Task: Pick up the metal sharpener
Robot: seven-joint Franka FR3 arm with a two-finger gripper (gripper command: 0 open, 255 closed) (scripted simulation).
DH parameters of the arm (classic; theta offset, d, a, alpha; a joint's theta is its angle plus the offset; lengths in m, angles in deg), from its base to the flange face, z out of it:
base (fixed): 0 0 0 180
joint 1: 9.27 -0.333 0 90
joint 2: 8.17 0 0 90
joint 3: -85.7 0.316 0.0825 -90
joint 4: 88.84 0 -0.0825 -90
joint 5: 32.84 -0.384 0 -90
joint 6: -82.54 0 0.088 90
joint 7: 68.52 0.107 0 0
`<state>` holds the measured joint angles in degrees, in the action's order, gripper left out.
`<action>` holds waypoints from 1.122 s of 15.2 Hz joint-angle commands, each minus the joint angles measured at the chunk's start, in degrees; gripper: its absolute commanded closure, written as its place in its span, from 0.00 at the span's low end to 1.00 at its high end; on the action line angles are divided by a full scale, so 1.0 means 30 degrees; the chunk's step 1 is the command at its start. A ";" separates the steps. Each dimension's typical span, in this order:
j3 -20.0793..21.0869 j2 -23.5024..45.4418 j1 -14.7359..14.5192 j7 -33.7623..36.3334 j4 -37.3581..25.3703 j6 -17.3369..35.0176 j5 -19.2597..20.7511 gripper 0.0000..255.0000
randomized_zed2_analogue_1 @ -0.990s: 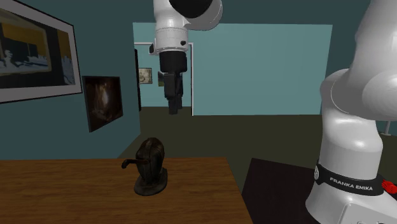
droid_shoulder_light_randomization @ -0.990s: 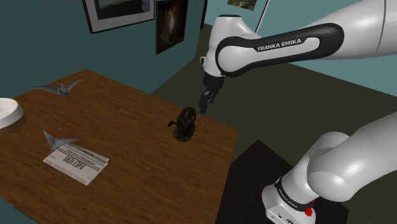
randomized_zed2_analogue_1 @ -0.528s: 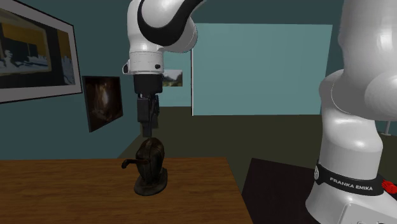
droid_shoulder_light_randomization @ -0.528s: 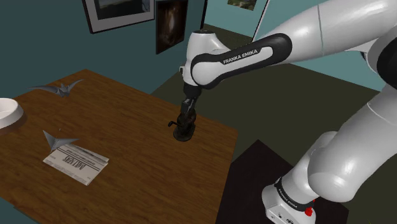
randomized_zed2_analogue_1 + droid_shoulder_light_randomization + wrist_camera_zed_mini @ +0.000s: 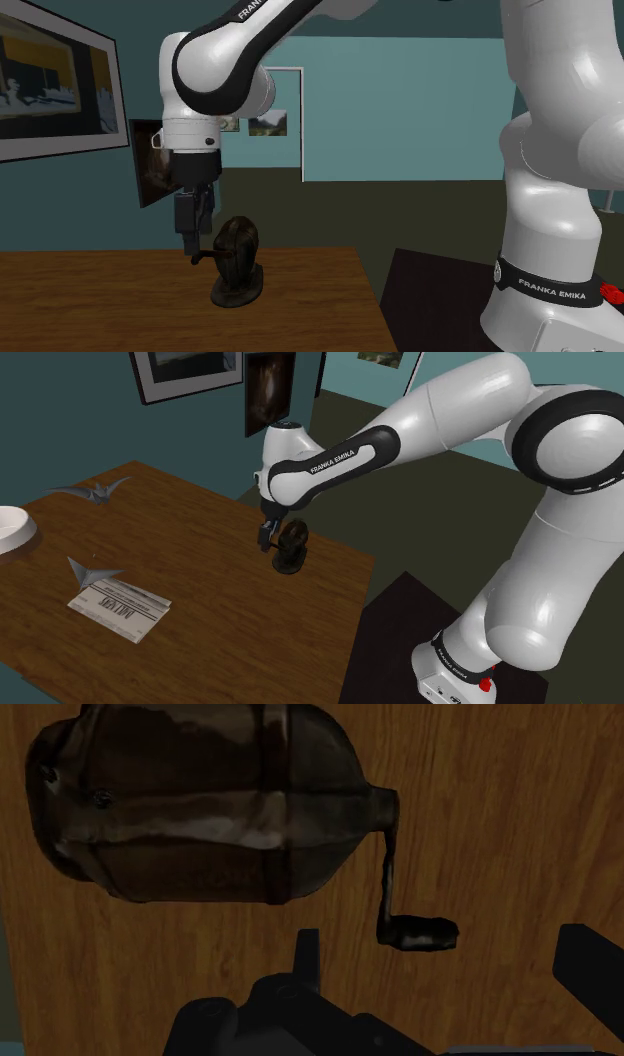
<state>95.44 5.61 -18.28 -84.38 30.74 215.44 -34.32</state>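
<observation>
The sharpener (image 5: 292, 546) is a dark, rounded metal body on a base with a side crank, standing near the corner of the wooden table (image 5: 200, 542). My gripper (image 5: 266, 538) has come down beside it on the crank side. In the second exterior view the gripper (image 5: 190, 246) hangs level with the crank, just off the sharpener's (image 5: 237, 262) left. In the wrist view the fingers (image 5: 308, 962) stand apart and the crank knob (image 5: 418, 933) lies between them, touched by neither. The sharpener's body (image 5: 210, 804) sits ahead of the gripper (image 5: 450, 969), which is open.
A folded newspaper (image 5: 120, 607) with a grey paper plane (image 5: 92, 569) lies toward the shoulder view's left, beyond them a grey winged figure (image 5: 92, 491) and a white bowl (image 5: 15, 529). The table's edge (image 5: 355, 607) runs close by the sharpener. Framed pictures (image 5: 160, 160) hang behind.
The arm swung toward the shoulder view's left and lowered. The gripper went from above the sharpener to beside its crank, low over the table. The sharpener has not moved.
</observation>
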 commanded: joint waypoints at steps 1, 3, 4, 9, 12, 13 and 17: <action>0.0000 0.0470 -0.0055 0.0020 0.0006 0.0495 0.0083 0.00; -0.0025 0.0812 -0.0078 0.0042 0.0113 0.0939 0.0143 0.00; -0.0038 0.0987 -0.0090 0.0053 0.0160 0.1160 0.0175 0.00; -0.0060 0.1300 -0.0121 0.0087 0.0197 0.1509 0.0235 1.00; -0.0063 0.1291 -0.0113 0.0075 0.0206 0.1508 0.0232 1.00; -0.0063 0.1293 -0.0113 0.0075 0.0212 0.1515 0.0232 1.00; -0.0060 0.1269 -0.0109 0.0071 0.0226 0.1505 0.0226 1.00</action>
<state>95.28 9.42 -18.63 -84.16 31.37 220.04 -33.64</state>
